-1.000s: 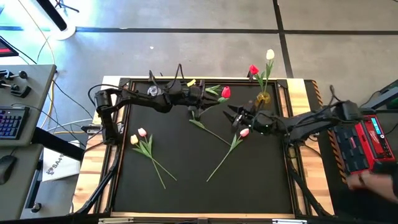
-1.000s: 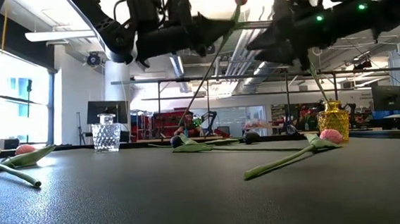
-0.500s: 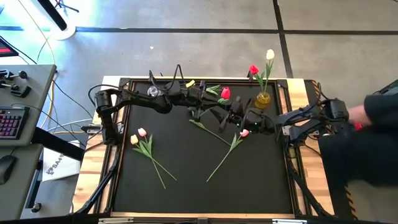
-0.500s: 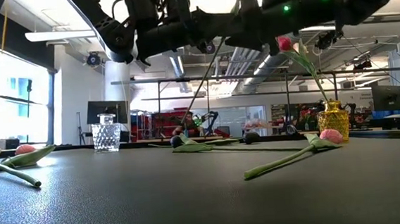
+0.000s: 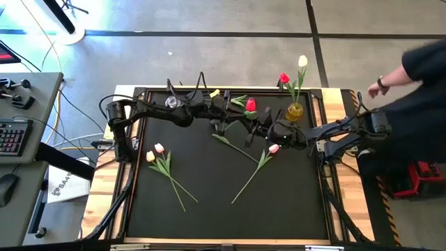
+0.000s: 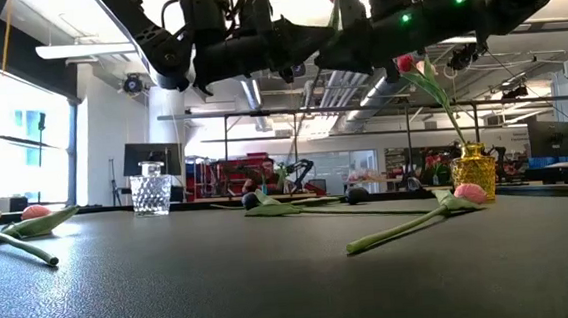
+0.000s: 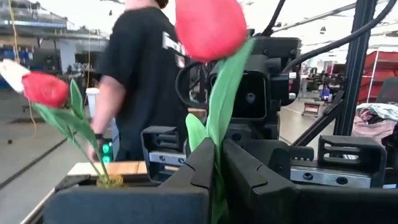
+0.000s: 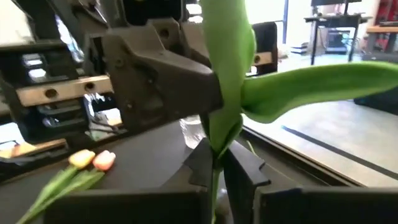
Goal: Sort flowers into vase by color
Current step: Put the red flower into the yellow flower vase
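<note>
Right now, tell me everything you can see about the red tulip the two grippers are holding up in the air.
The red tulip is artificial, with a smooth closed red head, a thin green stem and long glossy green leaves. It is held above the back of the table, clear of it, standing roughly upright between the fingers. The left gripper and the right gripper are both shut on its stem, close together, facing each other.
</note>
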`<state>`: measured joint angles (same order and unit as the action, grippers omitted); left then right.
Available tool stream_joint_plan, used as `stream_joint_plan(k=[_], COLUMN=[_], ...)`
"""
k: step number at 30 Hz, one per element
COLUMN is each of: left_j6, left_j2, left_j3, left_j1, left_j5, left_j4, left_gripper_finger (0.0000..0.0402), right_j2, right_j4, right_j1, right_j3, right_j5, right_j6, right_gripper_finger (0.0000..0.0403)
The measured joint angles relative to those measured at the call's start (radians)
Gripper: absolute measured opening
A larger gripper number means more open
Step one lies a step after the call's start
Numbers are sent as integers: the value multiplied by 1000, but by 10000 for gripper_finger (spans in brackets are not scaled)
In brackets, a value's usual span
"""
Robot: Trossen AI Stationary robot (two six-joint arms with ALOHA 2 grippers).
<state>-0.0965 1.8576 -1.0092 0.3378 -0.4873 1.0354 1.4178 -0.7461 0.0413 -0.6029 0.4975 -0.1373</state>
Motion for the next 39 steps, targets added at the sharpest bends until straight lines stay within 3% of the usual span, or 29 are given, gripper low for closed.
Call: stream_joint_plan(k=[11,17,22,28,34,39], left_j6=[-7,4,82,142,209,239], left_j2=[-9,-9,-9,-9,-9,-9], left_j3=[0,0,0,0,0,0], left_j1=[65,90,90,90,90,90], left_j5=[-2,-2,2,91,150,187], left_j4=[-178,-299,-386,-435,-472,-514], left_gripper_finger=[81,105,106,106,106,106], right_j2=[-157,-339,-518,-704,-760,-751], right_j4=[331,570,698,960,1263,1384], right_j1=[7,7,17,70,126,155], right_j3=[0,0,0,-34,-137,-257], right_j5=[34,135,145,164,234,286], right_j6=[-87,-101,-98,-127,-224,-201], right_gripper_finger=[3,3,2,1,1,1])
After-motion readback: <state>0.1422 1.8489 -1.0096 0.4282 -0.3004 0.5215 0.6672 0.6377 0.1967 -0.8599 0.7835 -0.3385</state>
